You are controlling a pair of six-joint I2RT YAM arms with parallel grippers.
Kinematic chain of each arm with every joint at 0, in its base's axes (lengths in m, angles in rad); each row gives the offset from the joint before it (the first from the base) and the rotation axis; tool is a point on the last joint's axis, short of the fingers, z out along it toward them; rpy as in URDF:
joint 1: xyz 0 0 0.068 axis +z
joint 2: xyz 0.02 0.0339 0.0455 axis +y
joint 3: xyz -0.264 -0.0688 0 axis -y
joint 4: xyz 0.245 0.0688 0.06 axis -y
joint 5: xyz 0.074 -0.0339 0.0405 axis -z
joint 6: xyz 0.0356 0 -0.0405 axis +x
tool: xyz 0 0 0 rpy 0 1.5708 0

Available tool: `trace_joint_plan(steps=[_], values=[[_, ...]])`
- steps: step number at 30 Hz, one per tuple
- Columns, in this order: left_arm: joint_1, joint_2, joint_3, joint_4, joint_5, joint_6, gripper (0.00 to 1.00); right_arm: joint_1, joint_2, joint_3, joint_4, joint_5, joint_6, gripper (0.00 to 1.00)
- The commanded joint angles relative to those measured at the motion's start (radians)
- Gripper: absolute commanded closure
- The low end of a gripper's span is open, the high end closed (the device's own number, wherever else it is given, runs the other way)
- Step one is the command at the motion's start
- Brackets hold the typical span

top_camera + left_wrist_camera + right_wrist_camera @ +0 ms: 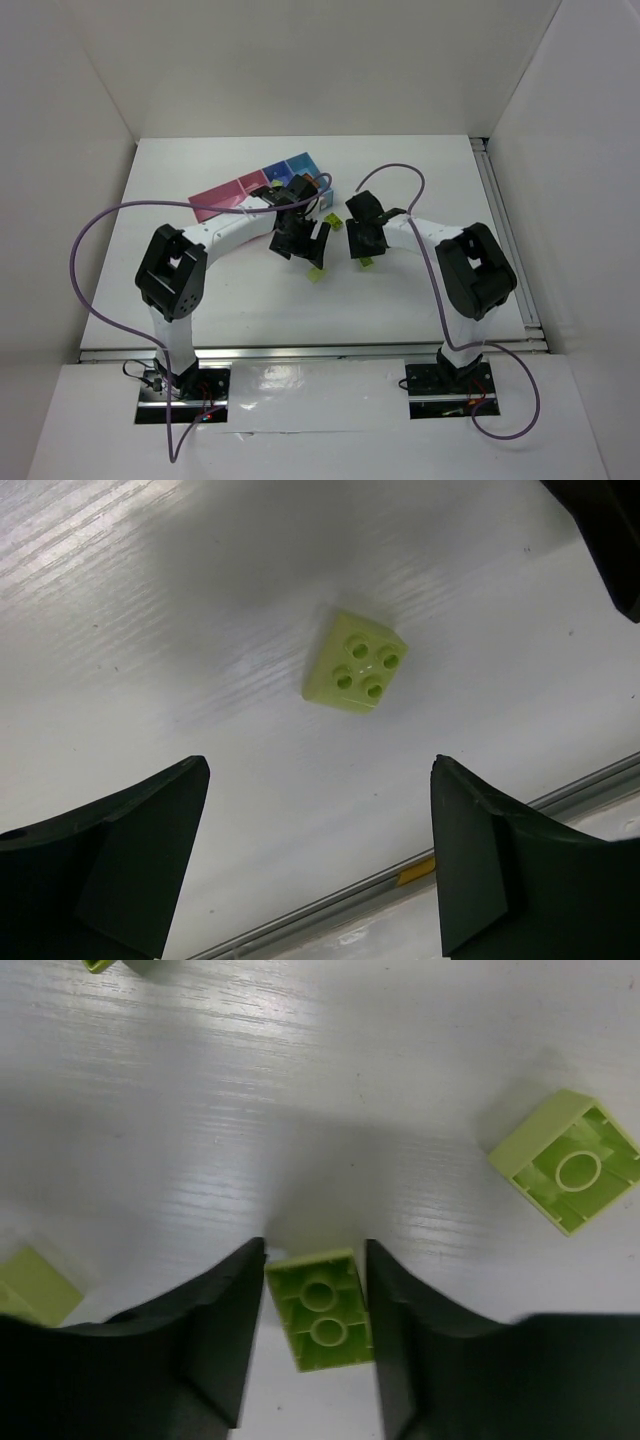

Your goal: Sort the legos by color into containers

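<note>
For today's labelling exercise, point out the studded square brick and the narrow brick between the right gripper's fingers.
Studded square brick (356, 664), left wrist view, studded top face.
Narrow brick (322, 1312), right wrist view, hollow underside.

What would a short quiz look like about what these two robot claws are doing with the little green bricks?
1. True or false: the left gripper is clamped on a brick.
2. The yellow-green brick between the right gripper's fingers shows: A) its studs, B) its hollow underside, C) one side wall only.
3. How many studs top the square brick seen in the left wrist view?
Key: 1 false, its jaws stand open with nothing between them. 2 B. 3 four.
</note>
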Motion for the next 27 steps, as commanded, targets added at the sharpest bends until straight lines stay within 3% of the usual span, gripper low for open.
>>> trace_joint_plan(steps=[1,4,6,12,16,21,27], values=[[0.003,-0.01,-0.008,0.021,-0.009,0.025,0.08,-0.005,-0.018,0.019,0.028,-0.014,-0.009,0.52],[0.003,-0.01,-0.017,0.021,-0.018,0.025,0.08,-0.005,-0.048,0.019,0.016,-0.005,-0.009,0.74],[0.003,-0.021,-0.017,0.021,-0.043,0.025,0.08,-0.005,-0.072,0.029,0.005,-0.005,-0.009,0.79],[0.044,-0.05,0.013,0.001,-0.046,0.025,0.08,-0.005,-0.141,0.071,-0.015,-0.043,0.011,0.79],[0.144,-0.12,-0.022,0.018,-0.011,-0.013,0.09,0.016,-0.141,0.157,0.011,-0.092,0.023,0.79],[0.305,-0.26,-0.135,0.067,0.072,-0.064,0.09,0.061,0.024,0.386,0.02,-0.102,0.023,0.79],[0.432,-0.398,-0.206,0.076,0.032,-0.099,0.08,0.072,0.253,0.7,0.043,-0.09,0.023,0.79]])
